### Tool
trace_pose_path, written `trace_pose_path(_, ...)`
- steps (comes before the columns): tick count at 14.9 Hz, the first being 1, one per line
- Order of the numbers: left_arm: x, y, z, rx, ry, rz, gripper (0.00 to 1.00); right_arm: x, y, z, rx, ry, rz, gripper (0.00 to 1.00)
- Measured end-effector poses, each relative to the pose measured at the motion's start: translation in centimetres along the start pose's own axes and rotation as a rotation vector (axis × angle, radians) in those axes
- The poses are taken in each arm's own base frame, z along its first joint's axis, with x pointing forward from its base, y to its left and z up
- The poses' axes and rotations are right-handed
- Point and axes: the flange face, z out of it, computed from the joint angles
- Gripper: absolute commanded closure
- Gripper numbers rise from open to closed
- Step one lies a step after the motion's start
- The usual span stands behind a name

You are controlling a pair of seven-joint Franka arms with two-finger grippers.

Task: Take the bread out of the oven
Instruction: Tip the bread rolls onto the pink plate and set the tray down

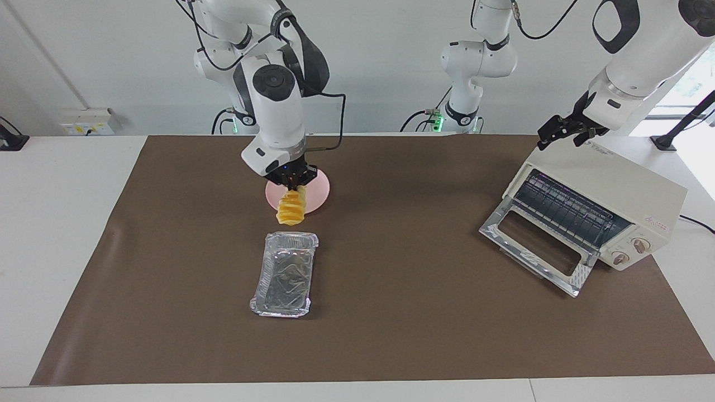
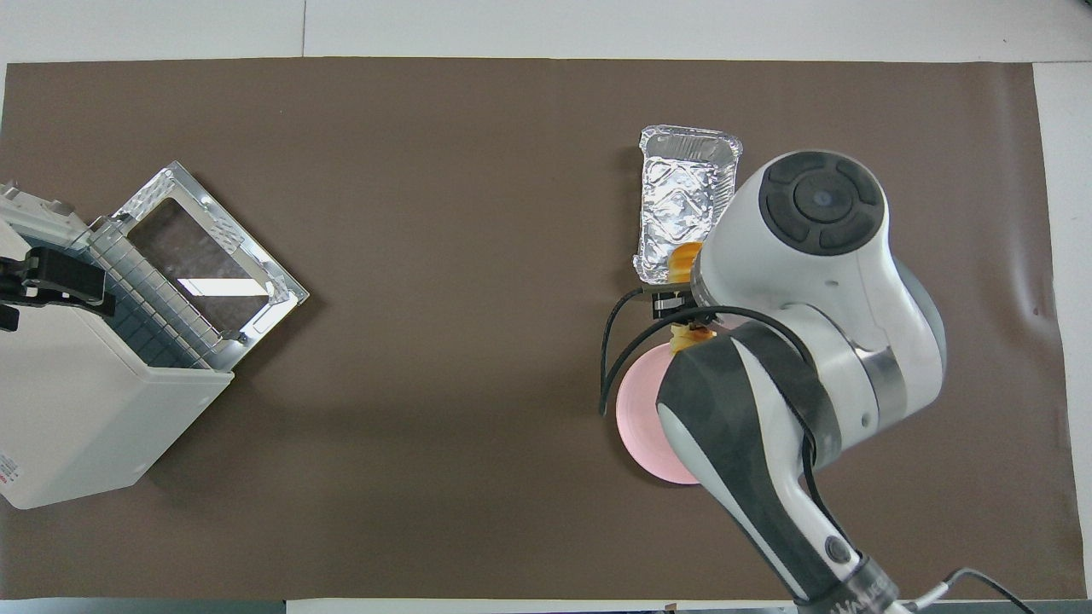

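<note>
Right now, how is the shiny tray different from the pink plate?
The foil tray is silver, crinkly and rectangular with raised walls; the pink plate is smooth, round and flat. The foil tray lies in plain sight with nothing in it, farther from the robots; the pink plate is partly hidden under the right claw, which dangles the bread over its edge. Both rest on the brown mat, one beside the other.

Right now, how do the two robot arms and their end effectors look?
Both arms have glossy white shells with dark grey joint caps and loose black cables. The right end effector is a small black block under a white wrist; the left end effector is black too.
</note>
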Motion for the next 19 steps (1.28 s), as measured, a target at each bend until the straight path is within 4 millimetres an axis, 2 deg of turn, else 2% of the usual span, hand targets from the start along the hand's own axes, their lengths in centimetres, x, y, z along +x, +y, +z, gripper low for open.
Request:
trace_pose_path(2,0.0,0.0,0.0,0.0,0.0,0.0,0.0,-3.8,0.6,1.6,0.013,0.03,-0.004,1.0)
trace_pose_path(4,0.0,0.0,0.0,0.0,0.0,0.0,0.0,-7.1,1.0,4.8,0.027,0.068,-0.023,1.0)
trace_pose_path(6,0.0,0.0,0.0,0.0,0.0,0.0,0.0,-9.2,1.5,8.2,0.036,0.092,-0.031,1.0)
trace_pose_path(11,0.0,0.0,0.0,0.0,0.0,0.0,0.0,-9.9,1.9,13.4,0.056,0.127,-0.027,1.0)
trace_pose_path(13,0.0,0.0,0.0,0.0,0.0,0.0,0.0,-10.2,0.9,14.9,0.057,0.121,-0.016,1.0)
trace_pose_path(16,0.0,0.0,0.0,0.0,0.0,0.0,0.0,-10.7,-0.6,16.0,0.055,0.114,-0.022,1.0)
trace_pose_path(17,0.0,0.0,0.0,0.0,0.0,0.0,0.0,-10.8,-0.7,16.0,0.054,0.113,-0.024,0.59)
trace_pose_path(18,0.0,0.0,0.0,0.0,0.0,0.0,0.0,-10.8,-0.7,16.0,0.055,0.113,-0.024,0.01)
trace_pose_path(19,0.0,0.0,0.0,0.0,0.0,0.0,0.0,-10.7,-0.7,16.0,0.055,0.113,-0.023,0.0)
